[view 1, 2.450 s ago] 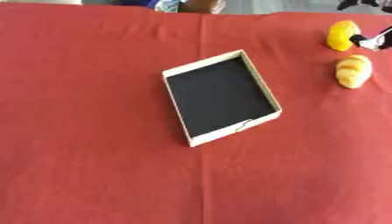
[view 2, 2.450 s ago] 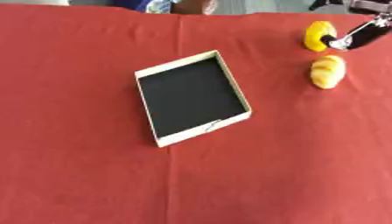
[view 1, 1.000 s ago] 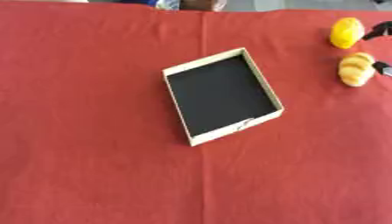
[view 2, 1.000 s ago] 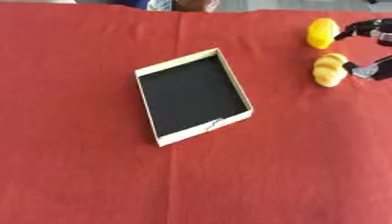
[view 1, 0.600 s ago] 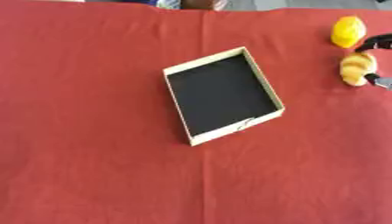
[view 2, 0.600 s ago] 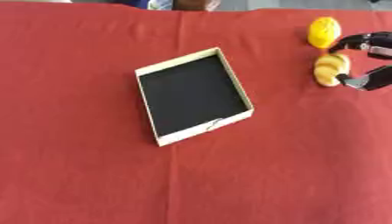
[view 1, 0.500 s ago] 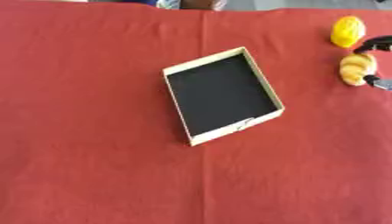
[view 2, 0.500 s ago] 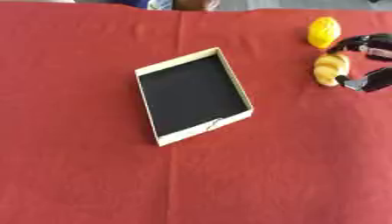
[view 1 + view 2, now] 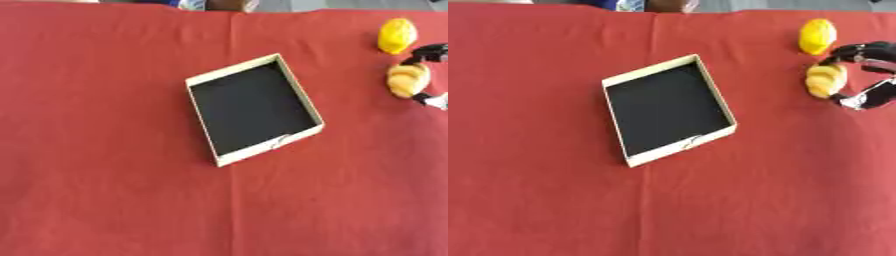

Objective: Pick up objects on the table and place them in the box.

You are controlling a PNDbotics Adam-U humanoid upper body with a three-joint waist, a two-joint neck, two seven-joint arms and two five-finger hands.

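Though still on the bench [image 9: 553,210], well right of the box [image 9: 667,109]: pale yellow object [image 9: 824,80], long axis running left to right. Right hand [image 9: 866,75] bracketing it, fingers [image 9: 852,51] curled either side; contact unclear. Rounder yellow object [image 9: 817,36] just beyond.
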